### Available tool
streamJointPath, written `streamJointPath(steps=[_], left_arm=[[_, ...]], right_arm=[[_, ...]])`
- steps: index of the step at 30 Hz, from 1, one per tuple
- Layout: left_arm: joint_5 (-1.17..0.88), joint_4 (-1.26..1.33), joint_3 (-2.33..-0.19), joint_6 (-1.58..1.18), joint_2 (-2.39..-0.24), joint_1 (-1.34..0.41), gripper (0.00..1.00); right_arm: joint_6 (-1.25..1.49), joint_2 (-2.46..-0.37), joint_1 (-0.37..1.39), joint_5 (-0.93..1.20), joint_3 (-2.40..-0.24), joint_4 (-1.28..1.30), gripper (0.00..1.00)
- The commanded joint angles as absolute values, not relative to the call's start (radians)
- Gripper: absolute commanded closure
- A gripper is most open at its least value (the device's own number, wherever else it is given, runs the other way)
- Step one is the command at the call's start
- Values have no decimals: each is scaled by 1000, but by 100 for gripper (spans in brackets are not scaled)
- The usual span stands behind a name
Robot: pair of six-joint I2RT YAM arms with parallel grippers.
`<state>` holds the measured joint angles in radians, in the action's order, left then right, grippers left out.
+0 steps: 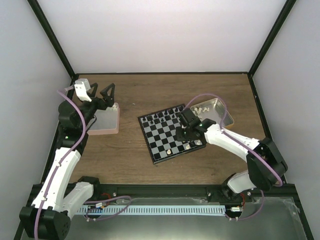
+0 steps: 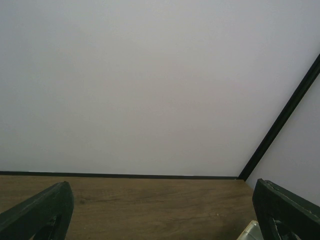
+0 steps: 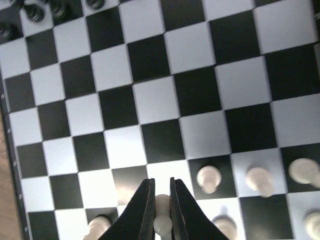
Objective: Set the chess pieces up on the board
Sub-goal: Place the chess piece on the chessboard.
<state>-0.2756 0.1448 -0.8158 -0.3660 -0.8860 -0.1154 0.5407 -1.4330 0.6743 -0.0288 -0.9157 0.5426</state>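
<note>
Chess pieces point(image 3: 208, 177) in cream-white stand on the board point(image 1: 161, 140), in the two rows along its near-right edge. In my right wrist view I count three in one row just right of the claw. At least three more stand in the row nearer the edge, partly cut off by the frame. The board lies turned at an angle in the middle of the desk point(image 1: 130, 150).

My right claw point(image 3: 161, 210) hangs low over those rows, its fingers point(image 3: 145, 210) clenched on a cream-white piece point(image 3: 162, 222) and pinching it just under its rounded head. It looks like a pawn, though I cannot tell whether its base touches the square beneath. Black chessmen point(image 3: 35, 11) are lined up along the opposite edge of the board.

More cream-white pieces lie in the silver tray point(image 1: 222, 114), which sits just beyond the board's right corner.

On the left side of the desk, well apart from the board, my left claw point(image 1: 101, 93) hovers above the far end of the pink tray point(image 1: 106, 124). Its fingers are spread wide and grasp nothing. Its wrist view shows both fingertips point(image 2: 42, 215), bare wood and the white back wall point(image 2: 150, 85).
</note>
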Motion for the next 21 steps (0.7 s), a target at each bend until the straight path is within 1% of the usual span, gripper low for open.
streamJointPath(steps=[1,10,21], left_arm=[[-273,172,-817,-360,-859,-110,0],[-263,163,-822,-348,-847,-114,0],[-263,164,-819,-348,-855,-114,0]], right_arm=[[588,-1446,736,-8,-913,541,95],[613,-1533,782,-101,-941,568,94],[607,-1582,817,-154,-923,554,94]])
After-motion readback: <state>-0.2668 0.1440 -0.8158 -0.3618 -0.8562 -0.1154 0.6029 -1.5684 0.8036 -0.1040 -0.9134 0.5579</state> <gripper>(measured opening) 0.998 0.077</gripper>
